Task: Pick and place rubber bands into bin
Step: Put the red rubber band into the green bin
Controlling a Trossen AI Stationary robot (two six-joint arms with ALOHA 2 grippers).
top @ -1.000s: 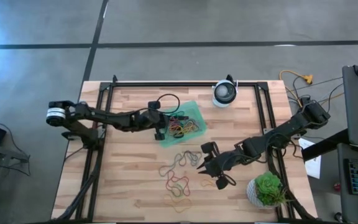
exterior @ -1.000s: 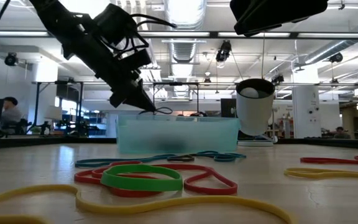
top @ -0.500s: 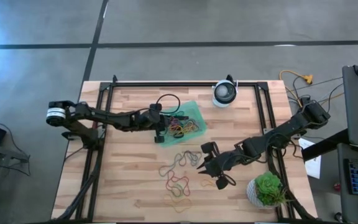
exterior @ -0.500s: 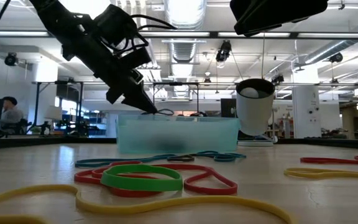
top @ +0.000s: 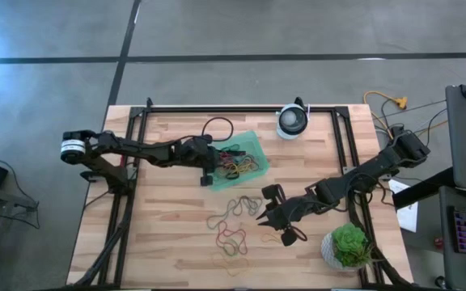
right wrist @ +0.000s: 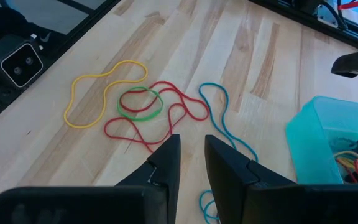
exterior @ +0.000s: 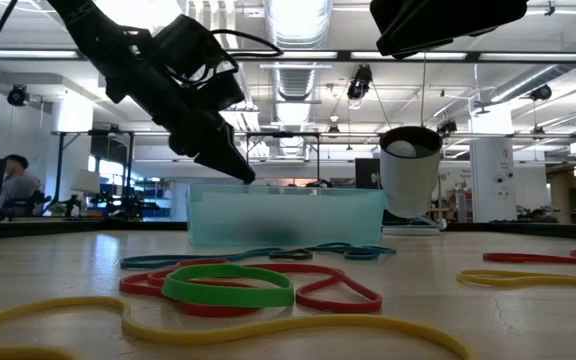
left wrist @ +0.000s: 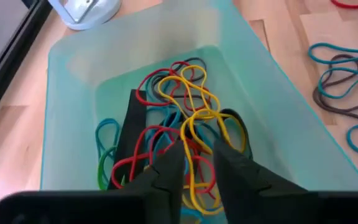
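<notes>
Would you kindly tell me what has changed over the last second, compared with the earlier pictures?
The left gripper, over the bin, has parted its fingers a little and its arm has edged further over the bin; the yellow band it had brought now lies among the rubber bands inside. The right gripper stays poised above the loose bands on the table, which are unmoved.

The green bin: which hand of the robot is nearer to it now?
The left hand. It hangs over the green bin, fingers pointing at the rubber bands inside. The right hand is farther, over the bare table beside the loose bands.
</notes>
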